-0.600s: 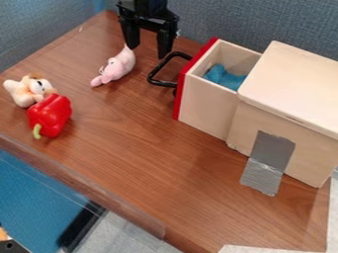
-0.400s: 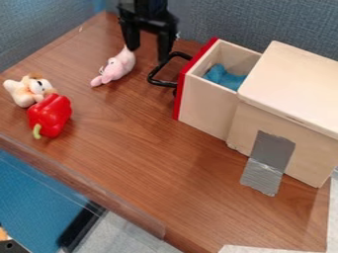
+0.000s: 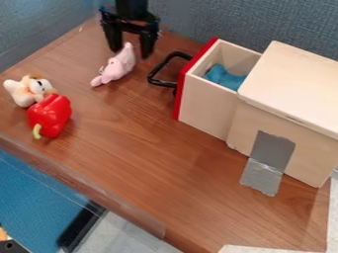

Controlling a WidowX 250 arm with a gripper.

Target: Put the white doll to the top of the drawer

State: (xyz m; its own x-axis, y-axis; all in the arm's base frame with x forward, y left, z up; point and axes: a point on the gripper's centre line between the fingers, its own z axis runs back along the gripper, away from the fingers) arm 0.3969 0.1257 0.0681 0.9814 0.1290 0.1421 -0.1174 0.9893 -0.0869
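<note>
While its two fingers stand well apart, the pincer (image 3: 131, 53) is unclamped and holds nothing. In the camera view, it hangs at the upper left, pointing down toward the bench (image 3: 145, 163). The tapered end of a pink toy (image 3: 117, 66) appears between the fingers; contact between toy and pincer cannot be confirmed. The finger nearer the drawer (image 3: 208, 106) is apart from the black handle (image 3: 151, 77).

The white doll (image 3: 23, 93) lies on the bench near the left edge of the view, well apart from the pincer. Its eyes are at the right side of its visible part and face upward; a pale, stubby part points left. The long axis appears to run roughly across the view, but its exact line cannot be told, because a red pepper (image 3: 51, 113) covers part of the lower right side. The pepper is immediately beside the doll, stem toward the lower edge.

The pink toy's long axis is diagonal, from lower left to upper right. At the right, the drawer is pulled out of a light wooden cabinet (image 3: 297, 84), its red front and handle facing left. Blue cloth (image 3: 224, 78) lies inside the drawer. Grey tape (image 3: 267, 158) runs from the cabinet side onto the bench.
</note>
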